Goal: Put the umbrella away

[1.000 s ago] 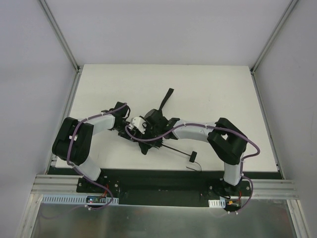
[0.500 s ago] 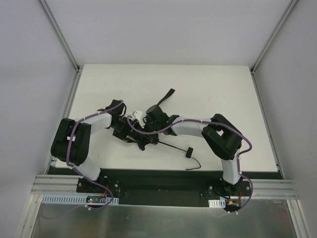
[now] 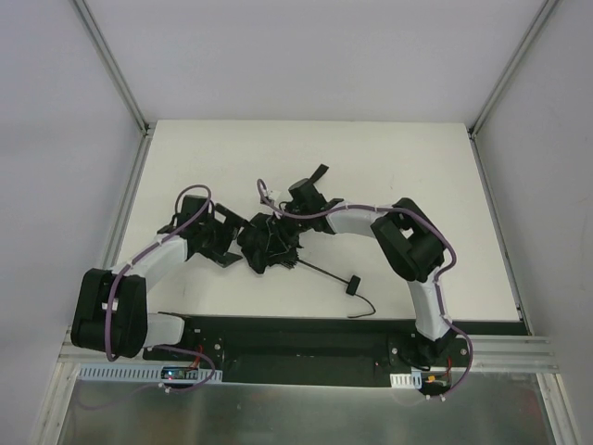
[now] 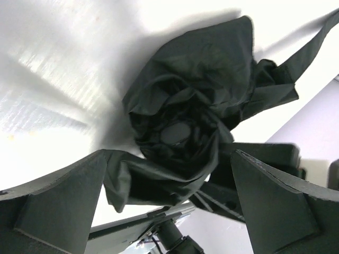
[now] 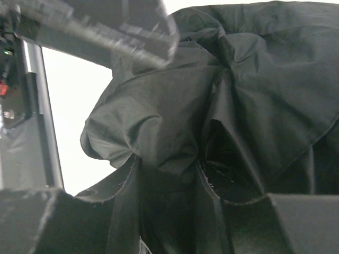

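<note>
The umbrella [image 3: 269,248] lies as a crumpled black bundle at mid-table. Its thin shaft [image 3: 321,272] runs right and toward me to the small knob handle [image 3: 353,284], with the cord [image 3: 367,309] trailing beyond it. My left gripper [image 3: 233,245] sits just left of the bundle. In the left wrist view it [image 4: 169,203] is open wide, the umbrella's fabric [image 4: 190,116] ahead of and partly between the fingers [image 4: 53,211]. My right gripper [image 3: 283,227] comes in from the far right. In its wrist view it [image 5: 167,203] is shut on a fold of the fabric [image 5: 159,132].
A black strap [image 3: 320,173] of the umbrella sticks out toward the far side behind the right wrist. The white table [image 3: 417,185] is bounded by grey walls and metal rails. Both arm bases stand on the dark plate [image 3: 296,334] at the near edge.
The left gripper has opened wide and pulled back to the left of the bundle. The right gripper has closed on the fabric, and its wrist has swung toward the far side.
</note>
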